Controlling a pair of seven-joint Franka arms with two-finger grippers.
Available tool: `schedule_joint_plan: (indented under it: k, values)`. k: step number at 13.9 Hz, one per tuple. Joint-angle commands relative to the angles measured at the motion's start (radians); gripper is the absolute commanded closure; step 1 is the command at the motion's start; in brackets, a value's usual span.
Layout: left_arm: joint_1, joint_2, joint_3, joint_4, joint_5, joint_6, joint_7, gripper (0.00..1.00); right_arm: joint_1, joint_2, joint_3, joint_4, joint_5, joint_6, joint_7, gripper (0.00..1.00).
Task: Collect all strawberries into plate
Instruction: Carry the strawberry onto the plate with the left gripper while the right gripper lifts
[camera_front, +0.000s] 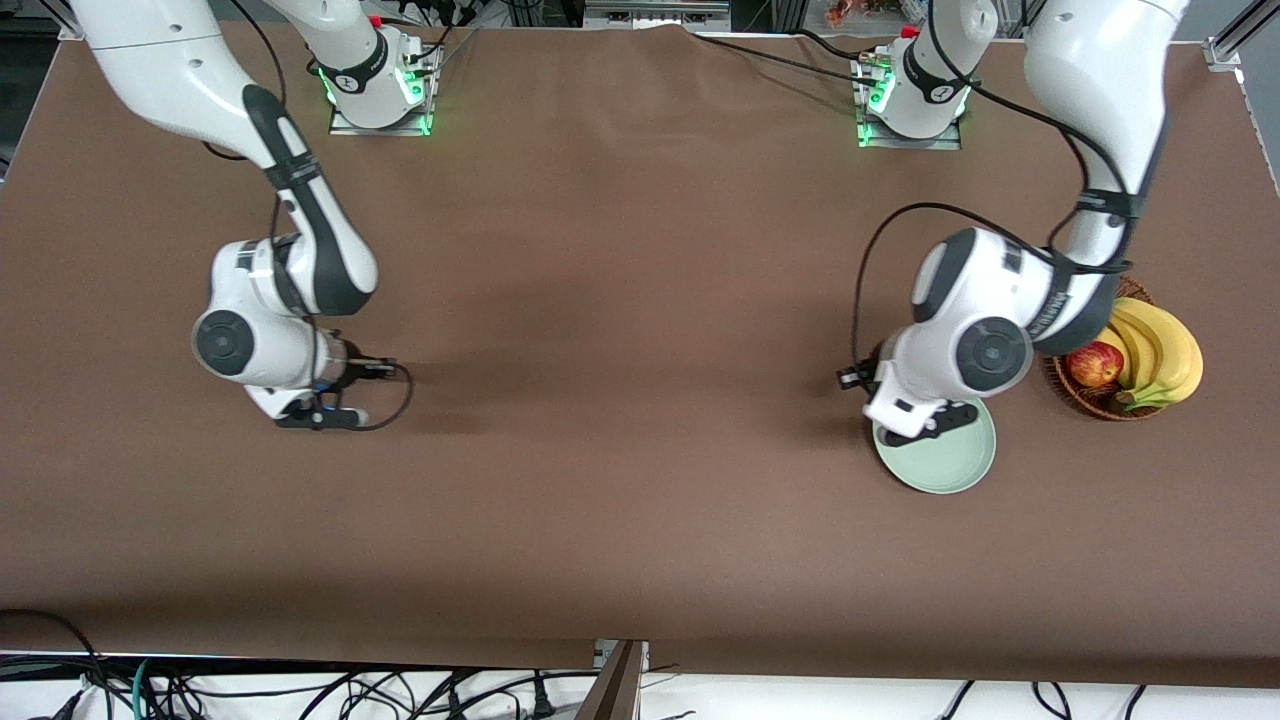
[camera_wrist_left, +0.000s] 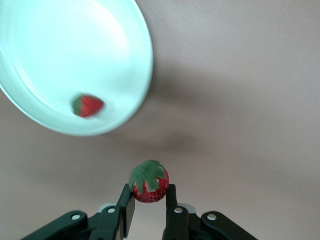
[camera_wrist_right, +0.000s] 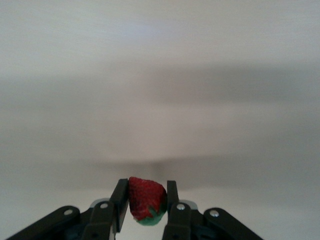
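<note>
The left end effector (camera_wrist_left: 149, 207) hangs just beside the round, shallow, pale mint-green plate (camera_front: 958, 462), on the side of the plate farther from the front camera. Its black fingers (camera_wrist_left: 171, 200) are closed on a small red strawberry with a dark green leafy top (camera_wrist_left: 149, 181), leaves turned toward the wrist camera. A second small red strawberry (camera_wrist_left: 88, 105) lies inside the plate near its rim, blurred in the left wrist view.

The right end effector (camera_wrist_right: 145, 210) is low over the bare brown cloth-covered surface (camera_front: 620, 300) toward the right arm's end, well apart from the plate. Its fingers (camera_wrist_right: 120, 197) are pinched on a third red strawberry (camera_wrist_right: 146, 200), green top pointing down.

Just beside the plate, toward the left arm's end of the surface, a brown wicker basket (camera_front: 1085, 400) holds a red-yellow apple (camera_front: 1094, 364) and a bunch of yellow bananas (camera_front: 1160, 355); the left arm covers part of it.

No brand name, label or writing is readable on anything.
</note>
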Motion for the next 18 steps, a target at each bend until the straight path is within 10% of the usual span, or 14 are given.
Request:
schedule_joint_plan:
  k: [1, 7, 8, 9, 12, 13, 16, 18]
  values:
    - [0.088, 0.026, -0.014, -0.019, -0.001, 0.034, 0.261, 1.00, 0.068, 0.073, 0.078, 0.117, 0.013, 0.011, 0.314, 1.00]
    - [0.154, 0.102, -0.001, -0.011, 0.014, 0.120, 0.561, 0.91, 0.358, 0.304, 0.087, 0.485, -0.054, 0.067, 1.032, 1.00]
    - [0.154, 0.119, -0.001, -0.002, 0.028, 0.120, 0.589, 0.60, 0.399, 0.357, 0.084, 0.571, -0.086, 0.067, 1.132, 1.00]
    - [0.154, 0.124, -0.002, 0.004, 0.039, 0.114, 0.597, 0.07, 0.442, 0.415, 0.080, 0.669, -0.121, 0.065, 1.236, 1.00]
    - [0.153, 0.103, -0.008, 0.007, 0.025, 0.088, 0.578, 0.00, 0.511, 0.535, 0.081, 0.806, -0.188, 0.120, 1.447, 0.96]
    - [0.153, 0.089, -0.014, 0.009, 0.024, 0.051, 0.577, 0.00, 0.525, 0.553, 0.081, 0.806, -0.191, 0.186, 1.475, 0.89]
    - [0.142, 0.055, -0.050, 0.010, -0.114, 0.011, 0.467, 0.00, 0.548, 0.589, 0.081, 0.805, -0.212, 0.266, 1.498, 0.00]
    - [0.140, 0.055, -0.092, 0.012, -0.122, 0.015, 0.341, 0.00, 0.534, 0.567, 0.084, 0.805, -0.281, 0.236, 1.481, 0.00]
